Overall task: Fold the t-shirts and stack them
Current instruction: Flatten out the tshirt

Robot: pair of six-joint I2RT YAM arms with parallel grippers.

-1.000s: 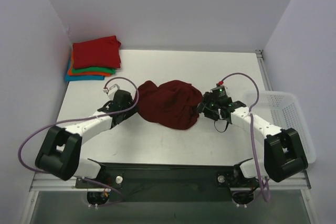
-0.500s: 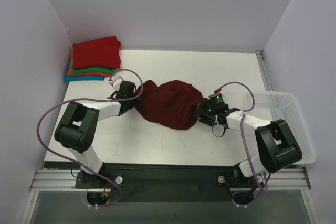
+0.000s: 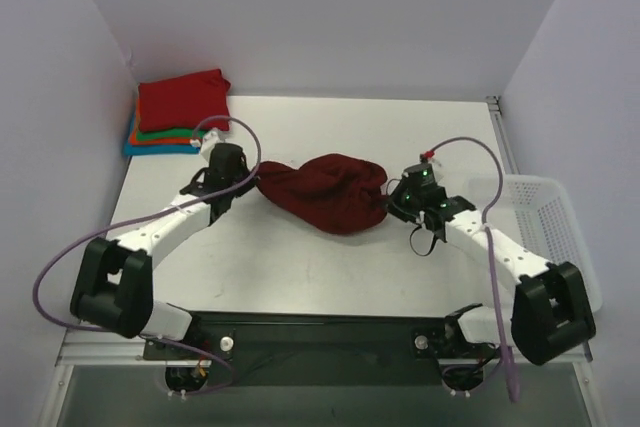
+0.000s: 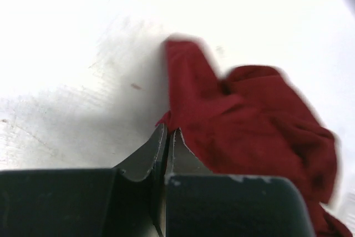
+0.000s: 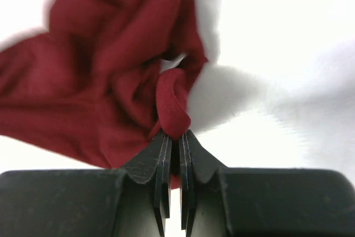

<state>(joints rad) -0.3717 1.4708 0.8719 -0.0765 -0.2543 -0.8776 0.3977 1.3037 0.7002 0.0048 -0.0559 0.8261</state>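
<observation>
A crumpled dark maroon t-shirt (image 3: 325, 192) is bunched in the middle of the table. My left gripper (image 3: 250, 182) is shut on its left edge; in the left wrist view the cloth (image 4: 249, 120) is pinched at the gripper's (image 4: 168, 131) tips. My right gripper (image 3: 393, 197) is shut on the shirt's right edge, and the right wrist view shows a fold of maroon cloth (image 5: 173, 106) clamped between the fingers of that gripper (image 5: 173, 136). Folded t-shirts (image 3: 182, 105) are stacked at the back left, red on top of orange, green and blue.
A white mesh basket (image 3: 545, 222) stands at the table's right edge, beside the right arm. The stack sits close against the left wall. Purple cables loop over both arms.
Both grippers have closed on the maroon shirt's opposite edges. The shirt is being lifted by its two ends and has shifted slightly toward the back.
</observation>
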